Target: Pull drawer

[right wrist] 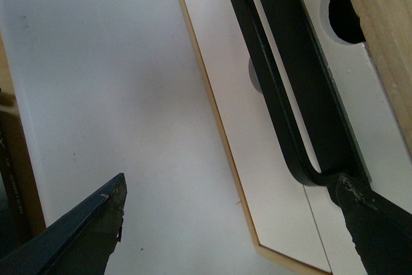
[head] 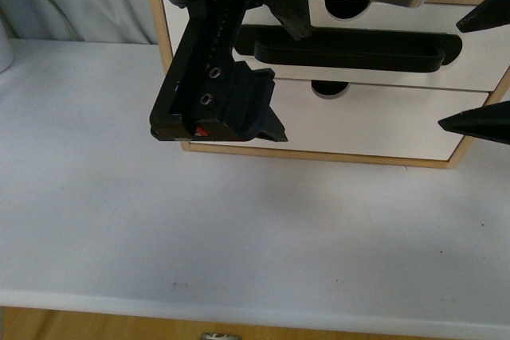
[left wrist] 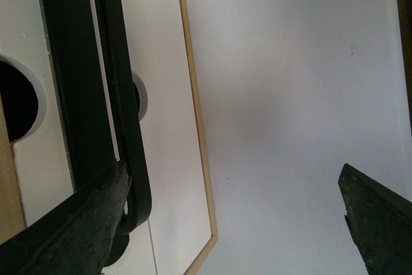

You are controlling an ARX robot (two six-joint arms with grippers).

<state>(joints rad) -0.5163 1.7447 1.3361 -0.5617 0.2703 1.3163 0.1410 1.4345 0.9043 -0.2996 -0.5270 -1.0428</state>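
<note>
Left pincer (left wrist: 232, 178) and right pincer (right wrist: 228, 185) gape apart; wrist views show fingers (left wrist: 77, 223) at drawer (left wrist: 32, 172) handle (left wrist: 77, 62).

A white drawer (head: 478, 57) with a long black handle (head: 351, 53) sits above a plain white lower drawer front (head: 374, 129), both edged by a pale wood cabinet frame (head: 319, 154). The table (head: 159, 228) is white. The left gripper (head: 292, 87) and right gripper (head: 449, 74) are black, and the left one has a small red spot (head: 202, 130).

The white counter (head: 239, 228) has a white front edge. A light-wood drawer unit (head: 374, 129) stands at its far side. A white object (head: 3, 52), mostly out of view, sits far left.
</note>
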